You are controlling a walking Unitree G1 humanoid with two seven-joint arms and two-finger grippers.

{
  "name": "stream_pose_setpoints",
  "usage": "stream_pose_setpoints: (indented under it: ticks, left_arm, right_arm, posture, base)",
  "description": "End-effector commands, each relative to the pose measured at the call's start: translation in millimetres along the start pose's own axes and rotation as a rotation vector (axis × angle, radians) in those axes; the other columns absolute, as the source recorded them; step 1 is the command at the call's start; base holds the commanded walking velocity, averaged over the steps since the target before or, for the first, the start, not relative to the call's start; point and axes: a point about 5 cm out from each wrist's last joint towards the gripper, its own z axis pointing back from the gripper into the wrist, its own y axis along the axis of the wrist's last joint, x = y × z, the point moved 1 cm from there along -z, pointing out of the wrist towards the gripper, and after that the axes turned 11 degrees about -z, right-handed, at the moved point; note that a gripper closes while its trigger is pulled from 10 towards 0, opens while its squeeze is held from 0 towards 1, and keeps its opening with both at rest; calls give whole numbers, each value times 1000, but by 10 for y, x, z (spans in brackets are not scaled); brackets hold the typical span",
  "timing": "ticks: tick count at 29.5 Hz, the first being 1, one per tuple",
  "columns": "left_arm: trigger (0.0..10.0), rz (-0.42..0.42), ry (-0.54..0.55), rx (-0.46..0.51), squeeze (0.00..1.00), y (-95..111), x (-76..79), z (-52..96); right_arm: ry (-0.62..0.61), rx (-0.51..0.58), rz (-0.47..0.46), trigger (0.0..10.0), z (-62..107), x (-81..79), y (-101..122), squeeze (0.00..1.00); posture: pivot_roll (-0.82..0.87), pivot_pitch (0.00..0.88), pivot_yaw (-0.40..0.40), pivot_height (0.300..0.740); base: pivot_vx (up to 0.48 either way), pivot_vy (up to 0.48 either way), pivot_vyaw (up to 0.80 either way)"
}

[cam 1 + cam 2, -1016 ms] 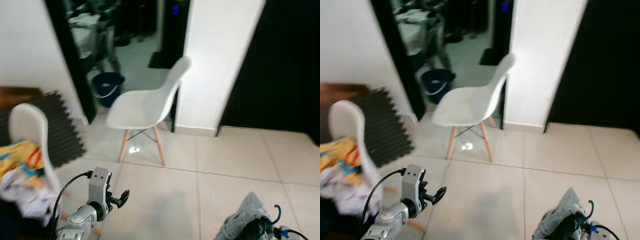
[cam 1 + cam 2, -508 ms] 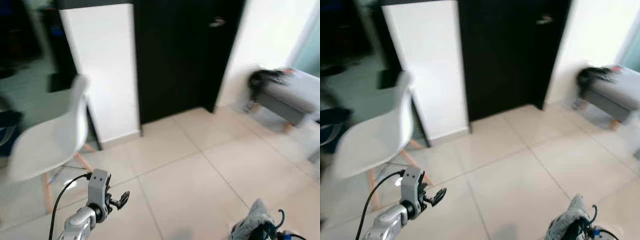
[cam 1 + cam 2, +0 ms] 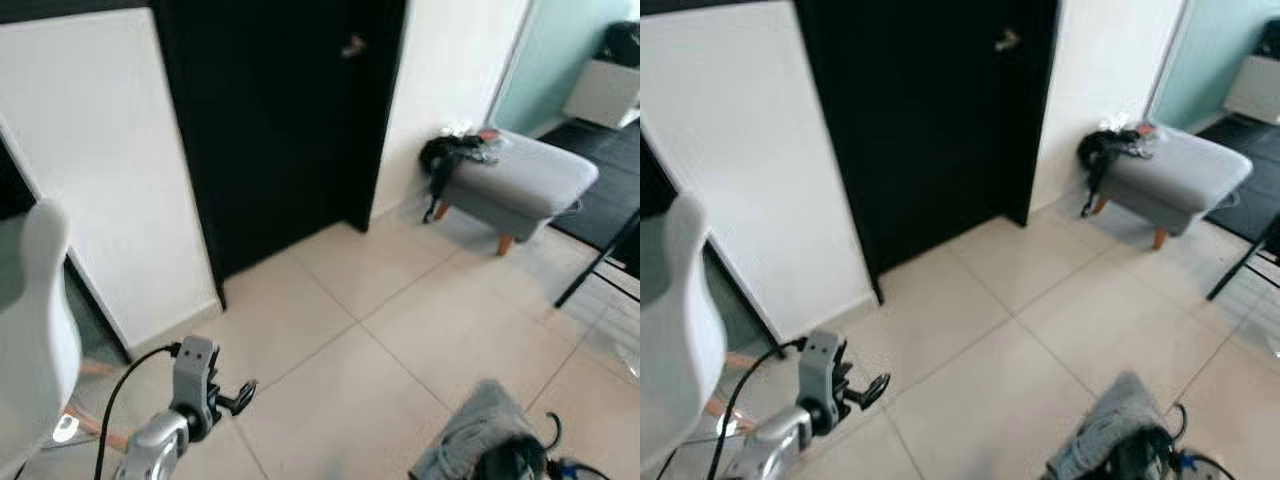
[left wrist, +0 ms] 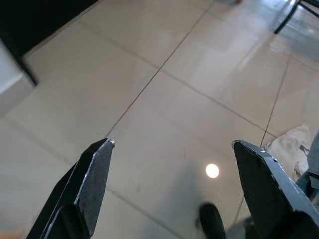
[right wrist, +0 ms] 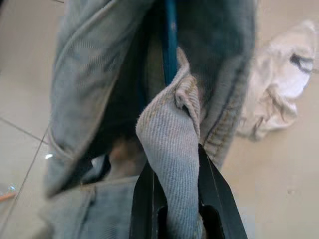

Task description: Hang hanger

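Grey denim garment [image 5: 174, 149], on its teal hanger [image 5: 170, 40], sits pinched in the right pincer [image 5: 172, 196], so it should be carried level while the left pincer [image 4: 174, 184] hangs wide open.

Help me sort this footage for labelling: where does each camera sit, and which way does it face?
Head stereo pair: forward-down at black door, grey footstool; both arms show.
Left wrist: down its open left end effector at floor tiles.
Right wrist: along right end effector, shut on denim garment with hanger.
Shared: garment.

Black door [image 3: 270, 120], grey footstool [image 3: 515, 175], perhaps a bag [image 3: 447, 155]
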Motion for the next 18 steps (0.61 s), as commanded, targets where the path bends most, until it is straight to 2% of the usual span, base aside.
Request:
stream_pose_setpoints:
  ticks: [1,18]
  left_arm:
    - [10000,0,-13,-12,0,-36,19,13]
    - [10000,-41,-8,-63,0,-75,48,-17]
  right_arm:
    - [4,34,10,10000,-19,-10,92,0]
    - [1,35,12,10000,-25,-23,86,0]
  posture:
    - [-79,63,13,740]
    - [-82,65,18,740]
  base:
    - [480,0,-800]
    - [480,0,-800]
